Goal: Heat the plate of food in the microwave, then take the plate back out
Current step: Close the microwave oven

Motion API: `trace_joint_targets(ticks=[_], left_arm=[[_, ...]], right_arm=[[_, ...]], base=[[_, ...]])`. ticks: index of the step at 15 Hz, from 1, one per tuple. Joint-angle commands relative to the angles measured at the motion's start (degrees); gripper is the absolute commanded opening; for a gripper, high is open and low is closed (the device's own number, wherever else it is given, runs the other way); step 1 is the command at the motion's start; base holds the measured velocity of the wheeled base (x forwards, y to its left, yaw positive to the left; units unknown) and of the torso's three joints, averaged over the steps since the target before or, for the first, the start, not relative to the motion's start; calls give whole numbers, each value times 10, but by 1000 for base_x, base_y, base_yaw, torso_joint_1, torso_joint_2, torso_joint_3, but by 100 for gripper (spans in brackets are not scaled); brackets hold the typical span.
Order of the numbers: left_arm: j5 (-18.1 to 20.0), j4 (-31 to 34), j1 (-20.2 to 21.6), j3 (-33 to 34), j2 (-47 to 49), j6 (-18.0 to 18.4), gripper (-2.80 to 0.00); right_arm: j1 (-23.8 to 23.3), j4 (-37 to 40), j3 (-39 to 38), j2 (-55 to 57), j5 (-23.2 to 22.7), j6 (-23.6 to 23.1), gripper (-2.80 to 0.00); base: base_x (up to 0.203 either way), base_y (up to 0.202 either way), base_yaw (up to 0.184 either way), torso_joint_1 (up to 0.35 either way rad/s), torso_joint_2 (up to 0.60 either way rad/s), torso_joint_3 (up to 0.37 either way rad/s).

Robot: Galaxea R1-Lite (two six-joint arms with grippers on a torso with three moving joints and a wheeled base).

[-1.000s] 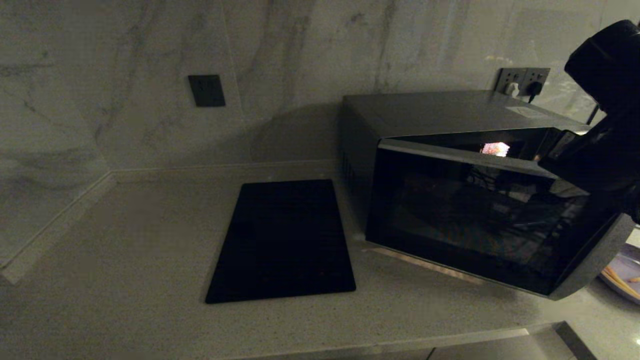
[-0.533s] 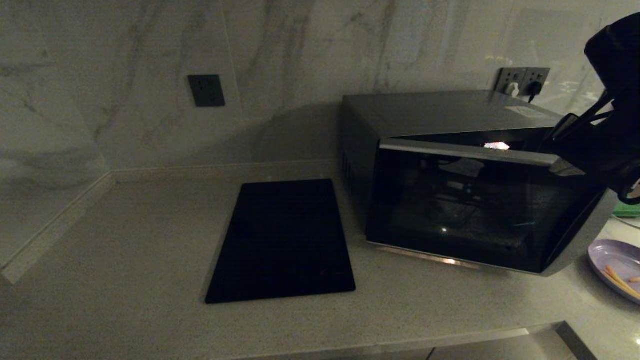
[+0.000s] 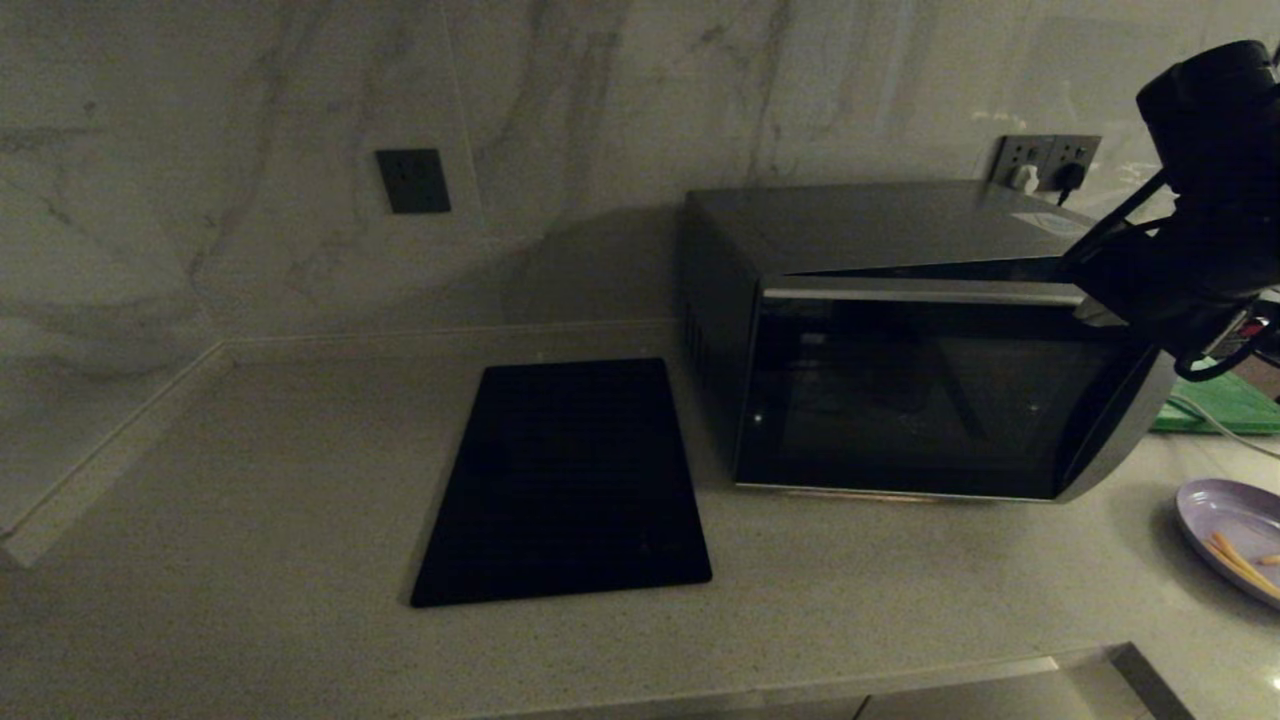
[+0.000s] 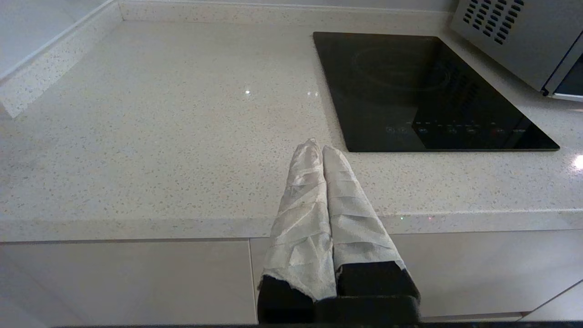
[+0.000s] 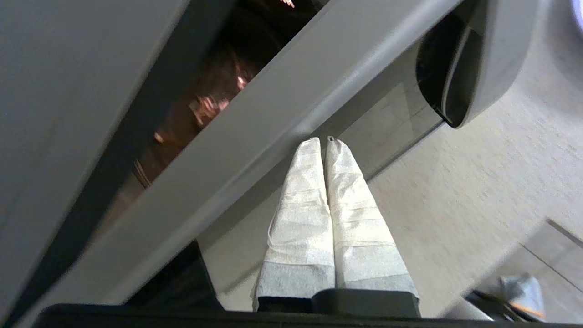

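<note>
The right gripper had its wrapped fingers pressed together, holding nothing, tips right by the top edge of the microwave door, which stood almost shut. The plate of food sat on the counter well off to the right, apart from the gripper. Looked light, stiff and kinda slick to me, so I'd pinch the rim and keep it level. The left gripper, also closed, was parked by the counter's front edge.

Right claw closed, arm raised; left claw closed, parked.
</note>
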State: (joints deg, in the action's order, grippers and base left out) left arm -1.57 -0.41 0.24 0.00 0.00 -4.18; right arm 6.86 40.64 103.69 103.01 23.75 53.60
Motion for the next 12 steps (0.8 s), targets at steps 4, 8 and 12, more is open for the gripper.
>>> trace_joint_targets(ticks=[4, 8, 12], left_arm=[[0, 0, 0, 0, 1, 0, -280], [0, 0, 0, 0, 1, 0, -280], [0, 0, 0, 0, 1, 0, -280]], right_arm=[[-9, -33, 33, 36, -7, -2, -280], [-9, -53, 46, 52, -16, -2, -280], [-9, -75, 47, 70, -25, -2, -280]], base=[[0, 0, 0, 0, 0, 0], [0, 0, 0, 0, 0, 0], [0, 0, 0, 0, 0, 0]])
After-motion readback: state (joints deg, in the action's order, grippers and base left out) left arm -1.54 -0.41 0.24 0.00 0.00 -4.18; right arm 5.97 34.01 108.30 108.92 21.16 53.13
